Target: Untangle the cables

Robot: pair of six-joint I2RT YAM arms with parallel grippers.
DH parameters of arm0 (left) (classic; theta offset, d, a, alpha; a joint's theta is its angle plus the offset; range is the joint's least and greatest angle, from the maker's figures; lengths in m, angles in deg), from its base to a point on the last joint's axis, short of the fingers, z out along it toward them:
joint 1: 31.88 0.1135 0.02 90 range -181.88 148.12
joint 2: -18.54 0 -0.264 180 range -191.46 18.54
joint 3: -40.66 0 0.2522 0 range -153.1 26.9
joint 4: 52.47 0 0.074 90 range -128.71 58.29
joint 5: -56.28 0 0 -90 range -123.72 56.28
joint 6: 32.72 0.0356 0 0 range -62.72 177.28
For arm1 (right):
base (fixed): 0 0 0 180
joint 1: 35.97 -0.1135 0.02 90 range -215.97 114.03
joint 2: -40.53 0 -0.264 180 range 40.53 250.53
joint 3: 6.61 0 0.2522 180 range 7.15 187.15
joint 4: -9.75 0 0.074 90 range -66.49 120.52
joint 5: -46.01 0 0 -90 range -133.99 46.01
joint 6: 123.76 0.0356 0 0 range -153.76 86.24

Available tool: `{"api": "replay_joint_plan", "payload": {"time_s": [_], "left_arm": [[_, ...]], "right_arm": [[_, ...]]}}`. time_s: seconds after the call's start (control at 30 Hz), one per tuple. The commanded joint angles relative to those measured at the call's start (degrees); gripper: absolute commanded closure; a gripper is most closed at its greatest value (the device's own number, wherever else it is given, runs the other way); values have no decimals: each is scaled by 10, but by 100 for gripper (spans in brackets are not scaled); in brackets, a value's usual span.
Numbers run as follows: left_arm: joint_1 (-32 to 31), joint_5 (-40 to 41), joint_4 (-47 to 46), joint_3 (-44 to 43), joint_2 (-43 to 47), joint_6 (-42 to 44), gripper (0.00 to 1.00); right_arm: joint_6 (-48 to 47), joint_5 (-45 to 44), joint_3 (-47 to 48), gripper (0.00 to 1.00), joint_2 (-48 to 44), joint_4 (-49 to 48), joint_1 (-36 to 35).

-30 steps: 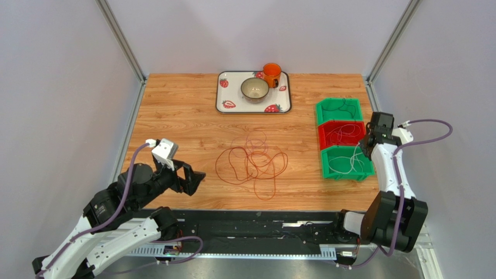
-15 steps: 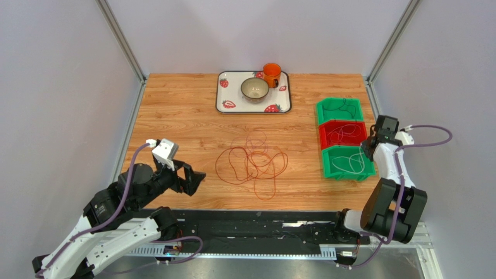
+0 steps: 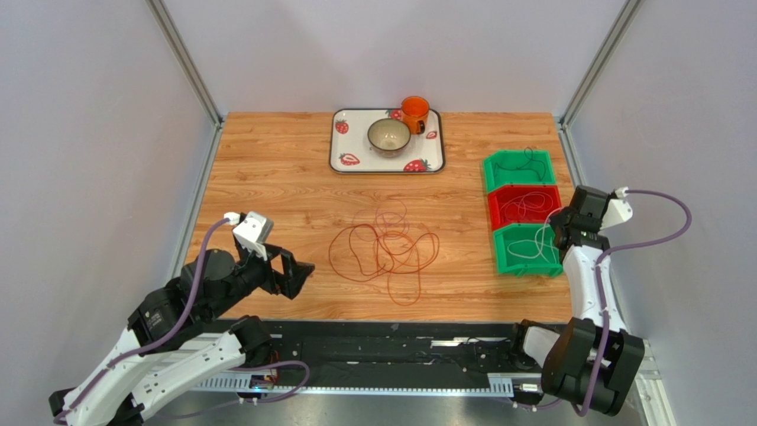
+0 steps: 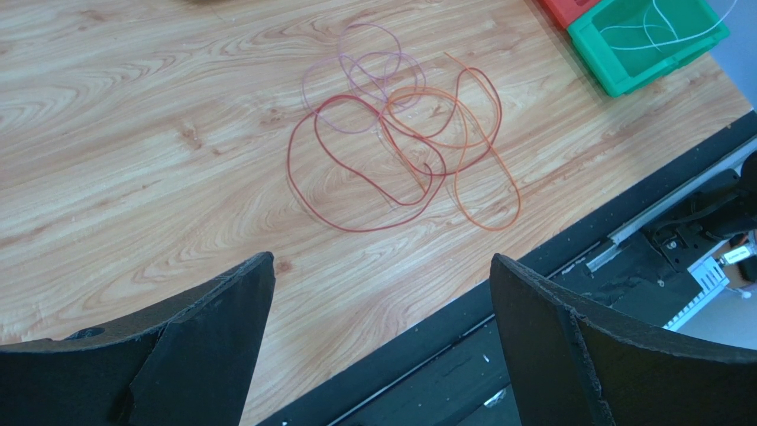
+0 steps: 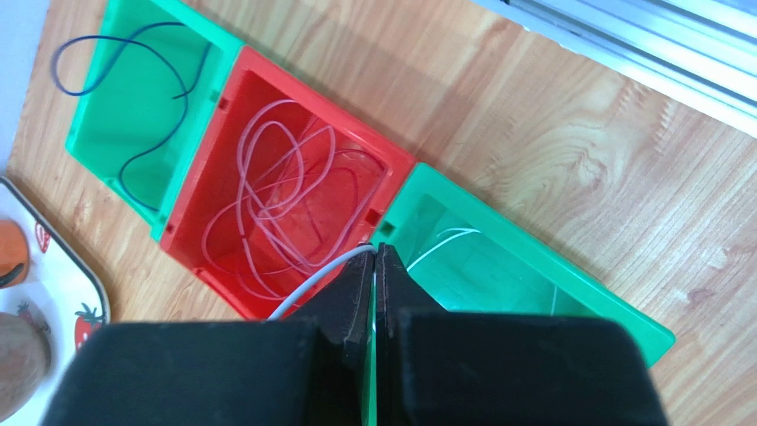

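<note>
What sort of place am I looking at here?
Probably a robotics lab test cell: two robot arms bolted to a wooden table, plain panels walling it in, plus tangled cables and sorting bins.

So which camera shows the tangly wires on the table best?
The left wrist view: the tangle looks big, with red, orange and pale loops distinct. The top view shows it small. The right wrist view misses it, seeing the bins and part of the tray.

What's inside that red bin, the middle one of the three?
Loose loops of pale pink cable lie coiled on the floor of the red bin. Its near corner is hidden behind the right gripper, shut on a white cable, so anything there cannot be seen.
</note>
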Motion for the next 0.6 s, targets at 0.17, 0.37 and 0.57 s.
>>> {"api": "replay_joint_plan", "payload": {"time_s": [0.17,0.37,0.57], "left_arm": [[-2,7,-7,1,7,-3,2],[-2,5,-9,2,14,-2,2],[-2,3,-9,2,15,-2,2]], "right_arm": [[-36,-7,116,82,74,129,-8],[-27,-62,151,58,83,218,-9],[-27,-124,214,57,97,322,-9]]}}
